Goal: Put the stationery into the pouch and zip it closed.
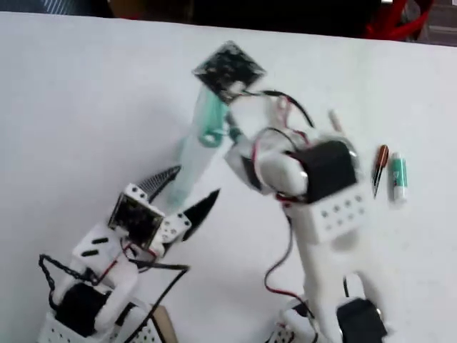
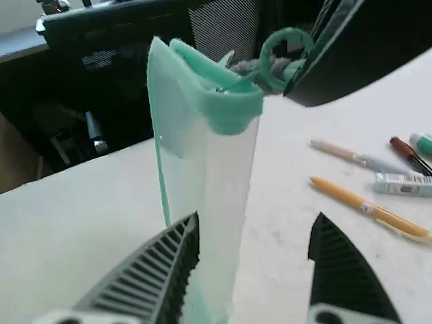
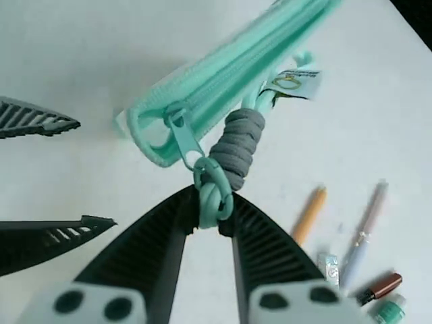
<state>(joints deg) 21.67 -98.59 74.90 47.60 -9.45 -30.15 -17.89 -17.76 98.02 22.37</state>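
White flat bench [image 1: 86, 93]: carries the stationery.

Long translucent pouch with mint-green zip edging [image 1: 193, 150] [image 2: 209, 169] [image 3: 229, 74]: hanging upright from the right gripper, its lower end down by the left gripper.

Left gripper [image 1: 198, 181] [image 2: 256, 219]: at the pouch's end away from the zip pull. Its black ribbed fingers are apart, one just beside the pouch wall, the other off it.

Right gripper [image 3: 216, 202]: at the pouch's zip-pull end, fingers closed together on the mint-green ring pull [image 3: 214, 192] [image 2: 287, 50]. A grey wrapped cord [image 3: 236, 148] hangs from the pouch beside that ring.

Stationery lies on the bench outside the pouch and well apart from it:
- Orange pen [image 2: 368, 208] [image 3: 309, 214], nearest the pouch.
- Pale slim pen [image 2: 351, 156] [image 3: 364, 223], just beyond it.
- Dark red-brown pen [image 1: 380, 166] [image 2: 408, 154], farther from the pouch.
- Green-and-white tube [image 1: 398, 177], farthest from the pouch, just beside the red-brown pen.
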